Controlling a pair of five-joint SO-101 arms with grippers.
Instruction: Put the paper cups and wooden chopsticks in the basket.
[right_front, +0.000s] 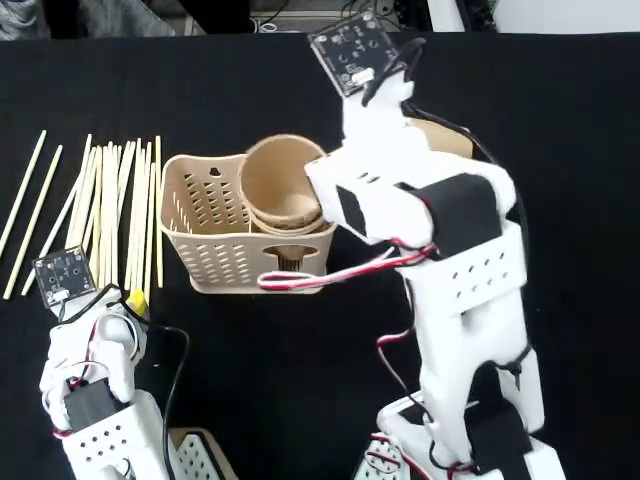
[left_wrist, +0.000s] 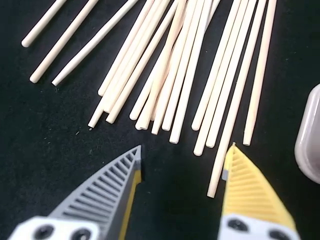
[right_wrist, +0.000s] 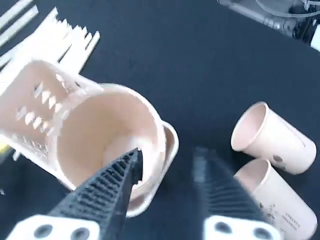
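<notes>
A beige perforated basket stands mid-table with stacked paper cups in its right end. My right gripper is open above them, one finger over the top cup's mouth and the other outside its rim. Two more paper cups lie on their sides on the black cloth beyond. Wooden chopsticks lie fanned out left of the basket. My left gripper is open just short of most of the chopsticks' near ends, with one end showing between its fingers.
The right arm's white body covers the table right of the basket and hides most of a lying cup. A few chopsticks lie apart at the far left. The basket's wall edges the left wrist view.
</notes>
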